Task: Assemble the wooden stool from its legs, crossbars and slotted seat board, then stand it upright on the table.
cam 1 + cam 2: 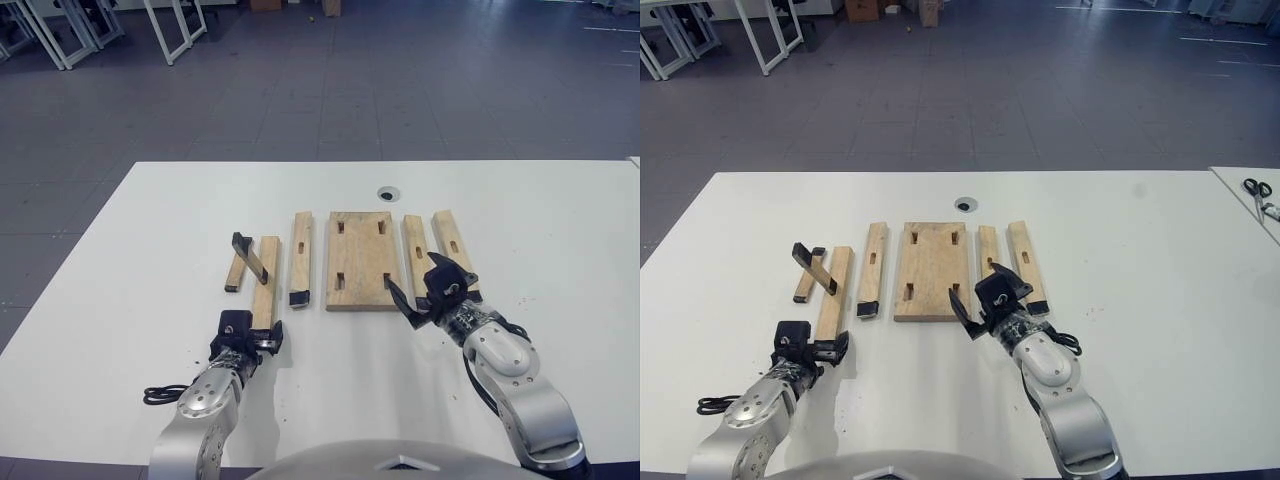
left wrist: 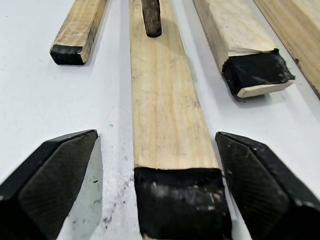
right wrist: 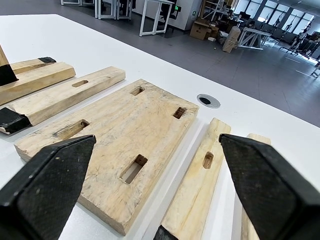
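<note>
In the head views the stool lies in parts, flat on a white table [image 1: 560, 330]. A pale rectangular wooden seat board [image 1: 357, 260] with four slots sits in the middle. Just right of it lie an inner slotted wooden leg [image 1: 415, 255] and an outer slotted wooden leg [image 1: 450, 245], side by side, and just left of it lies a black-capped slotted wooden leg [image 1: 301, 258]. Farther left are a long plain wooden plank [image 1: 266, 285] and a short wooden strip [image 1: 233, 275], with a thin black-ended crossbar [image 1: 250, 257] standing up from the plank. A round grey cable port [image 1: 388, 193] is set in the table beyond the board, a black cable [image 1: 160, 393] lies near the left arm, and scissors [image 1: 1257, 188] lie on a neighbouring table at far right. The left gripper [image 1: 248, 341] sits at the plank's near end, and the right gripper [image 1: 428, 288] is at the board's near right corner, over the near ends of the two right-hand legs. In the left wrist view its black fingers [image 2: 55, 185] are released, one on each side of the plank's black-taped near end, with bare table between each finger and the wood. In the right wrist view the black fingers [image 3: 45, 190] are spread wide and grasp nothing, framing the board's near slots and the inner leg. They do not touch the wood.
</note>
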Robot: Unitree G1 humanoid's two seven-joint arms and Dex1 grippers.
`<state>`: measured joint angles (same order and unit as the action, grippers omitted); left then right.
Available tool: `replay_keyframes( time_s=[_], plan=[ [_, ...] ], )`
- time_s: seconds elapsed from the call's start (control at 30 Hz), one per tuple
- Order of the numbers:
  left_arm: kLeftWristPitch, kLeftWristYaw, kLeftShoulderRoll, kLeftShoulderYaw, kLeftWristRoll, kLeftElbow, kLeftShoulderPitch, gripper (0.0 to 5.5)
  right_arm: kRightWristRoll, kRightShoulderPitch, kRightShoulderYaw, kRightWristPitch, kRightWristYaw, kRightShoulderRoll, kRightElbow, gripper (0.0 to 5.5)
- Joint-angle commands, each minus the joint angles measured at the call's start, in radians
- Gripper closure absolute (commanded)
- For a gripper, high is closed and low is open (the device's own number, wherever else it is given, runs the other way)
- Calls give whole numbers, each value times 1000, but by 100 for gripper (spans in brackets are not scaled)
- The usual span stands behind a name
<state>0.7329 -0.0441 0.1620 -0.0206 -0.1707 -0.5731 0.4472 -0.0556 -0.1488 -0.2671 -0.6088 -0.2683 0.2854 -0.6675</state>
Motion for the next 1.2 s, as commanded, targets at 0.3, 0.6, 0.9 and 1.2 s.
replay_keyframes(
  time_s=[0.3, 0.6, 0.9, 1.2],
  plan=[
    [-61, -12, -57, 17, 0, 88, 15, 303, 38, -22, 64, -43, 15, -24, -3, 95],
    [-295, 20, -9, -42, 90, -129, -276, 344, 114, 154, 185, -41, 25, -83, 102, 70],
    [160, -180, -50, -326, -990, 87, -494, 344, 1003, 542, 619, -589, -102, -228, 249, 14],
    [245, -215, 141, -296, -1691, 185, -518, 344, 1869, 587, 524, -576, 179, -52, 476, 14]
  ],
)
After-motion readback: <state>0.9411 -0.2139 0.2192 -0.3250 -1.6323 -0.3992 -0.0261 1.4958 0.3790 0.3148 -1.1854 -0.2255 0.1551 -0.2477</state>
